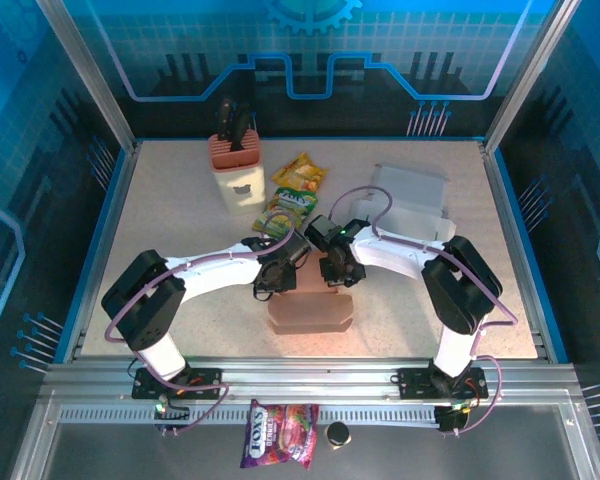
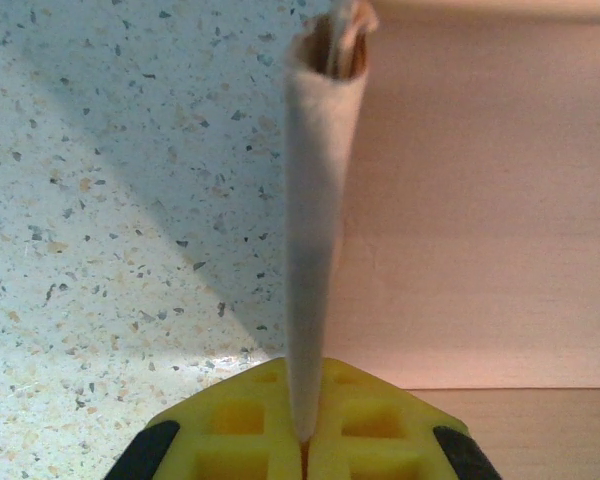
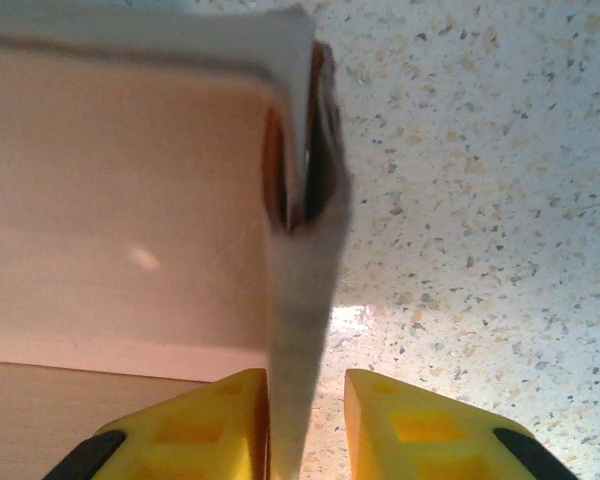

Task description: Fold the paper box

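**Stock, counted**
- You have one box (image 1: 310,315), tan paper.
- Two grippers: the left gripper (image 2: 302,445) and the right gripper (image 3: 307,425), each with two yellow fingers (image 3: 410,430).
- One knife block (image 1: 238,172), at the far left of the table (image 1: 180,250).
- Two snack packs, one (image 1: 300,174) just right of the block and the other (image 1: 285,210) just nearer than the first.
- One white carton (image 1: 408,205), far right, lying open.
- One sweets bag (image 1: 280,447) on the rail nearer than the table, with one small dark round item (image 1: 337,435) just to its right.

**Box: place and lie**
- You find the box in the near middle of the table, between the two arms.
- Its long axis runs left to right, and its broad face lies flat on the table.
- Both grippers meet it at its side walls, the left one at the left end and the right one at the right end.
- At each end a thin wall stands upright. Each wrist view shows its wall edge-on, running straight away from the fingers.

**Hands**
- Your left gripper is clenched on the left wall. The two fingers meet with the paper pinched in the seam between them.
- Your right gripper stands released. The right wall sits between the fingers and rests against one of them, and a clear gap shows at the other.
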{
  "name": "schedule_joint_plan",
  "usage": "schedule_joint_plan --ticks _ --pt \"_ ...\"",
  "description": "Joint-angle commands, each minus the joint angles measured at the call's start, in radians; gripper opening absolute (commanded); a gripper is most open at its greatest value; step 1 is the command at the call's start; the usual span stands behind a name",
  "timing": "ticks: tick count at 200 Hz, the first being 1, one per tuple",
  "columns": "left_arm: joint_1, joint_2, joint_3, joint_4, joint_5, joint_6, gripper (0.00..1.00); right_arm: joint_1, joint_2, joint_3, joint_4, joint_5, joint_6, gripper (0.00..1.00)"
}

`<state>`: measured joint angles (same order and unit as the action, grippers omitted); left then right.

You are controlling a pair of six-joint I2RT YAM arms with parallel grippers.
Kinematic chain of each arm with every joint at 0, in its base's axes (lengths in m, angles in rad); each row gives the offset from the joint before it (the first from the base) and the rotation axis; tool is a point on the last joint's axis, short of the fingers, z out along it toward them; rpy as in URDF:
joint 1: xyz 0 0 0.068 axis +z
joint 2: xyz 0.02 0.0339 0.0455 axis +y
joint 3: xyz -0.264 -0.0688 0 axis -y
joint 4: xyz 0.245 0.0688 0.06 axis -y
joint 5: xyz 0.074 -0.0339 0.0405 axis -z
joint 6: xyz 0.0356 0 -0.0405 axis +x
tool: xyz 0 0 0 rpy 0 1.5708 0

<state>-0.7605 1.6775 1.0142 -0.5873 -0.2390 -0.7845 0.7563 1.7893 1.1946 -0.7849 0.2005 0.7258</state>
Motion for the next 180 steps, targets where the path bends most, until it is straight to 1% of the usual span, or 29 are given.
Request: schedule_joint_plan --ticks 1,11,57,75,99,116,144,180 --pt "-0.003 0.018 -0.004 -0.056 -0.008 0.001 0.00 -0.008 0.015 -0.008 -0.028 -0.002 0.007 0.26" --pt "-0.004 0.018 -0.004 -0.057 -0.006 0.002 0.00 -0.009 0.031 0.001 -0.040 0.011 0.009 0.24" --pt "-0.004 0.010 -0.008 -0.052 -0.008 -0.002 0.00 0.015 0.118 0.098 -0.218 0.143 0.056 0.00" --pt "-0.003 0.010 -0.009 -0.050 -0.005 -0.004 0.00 0.033 0.132 0.114 -0.250 0.169 0.086 0.00" --pt "-0.005 0.005 -0.015 -0.040 -0.002 -0.009 0.00 0.037 0.130 0.104 -0.230 0.131 0.104 0.00" --pt "-0.006 0.007 -0.016 -0.038 0.000 -0.009 0.00 0.027 0.099 0.075 -0.170 0.082 0.095 0.00" --pt "-0.005 0.005 -0.019 -0.043 -0.001 -0.002 0.00 -0.009 0.005 0.033 -0.083 0.027 0.064 0.20" --pt "-0.006 0.004 -0.020 -0.045 0.002 0.007 0.00 -0.061 -0.077 0.047 -0.054 -0.002 0.020 0.39"
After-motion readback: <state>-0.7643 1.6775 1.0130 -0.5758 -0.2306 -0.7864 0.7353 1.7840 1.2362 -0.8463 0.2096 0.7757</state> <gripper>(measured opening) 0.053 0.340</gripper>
